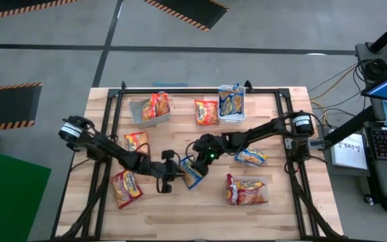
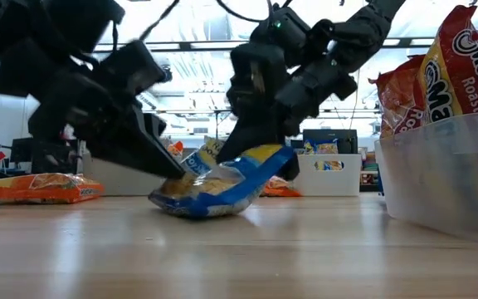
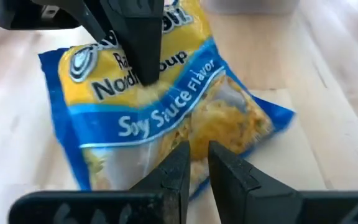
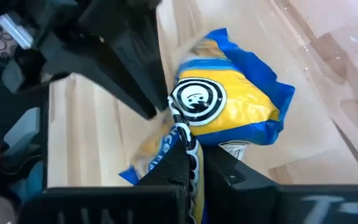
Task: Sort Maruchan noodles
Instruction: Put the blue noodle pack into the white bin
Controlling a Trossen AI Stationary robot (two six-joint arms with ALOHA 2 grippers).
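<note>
A blue-and-yellow Maruchan noodles packet (image 1: pixel 193 175) lies tilted near the table's middle, one end raised off the wood (image 2: pixel 214 189). My left gripper (image 1: pixel 177 174) comes in from the left and pinches the packet's edge, its fingers almost together (image 3: pixel 197 158). Reaching in from the right, my right gripper (image 1: pixel 199 163) is shut on the crimped seam at the opposite end (image 4: pixel 194 163). The packet (image 3: pixel 166 106) reads "Soy Sauce Flavor". In the right wrist view the packet (image 4: pixel 229 112) bulges beyond the fingers.
One clear container (image 1: pixel 142 114) at the back holds an orange packet (image 1: pixel 157 105); another (image 1: pixel 232 117) holds a blue-and-yellow one. Loose packets lie at the back (image 1: pixel 206 112), left (image 1: pixel 136 141), front left (image 1: pixel 126 188) and right.
</note>
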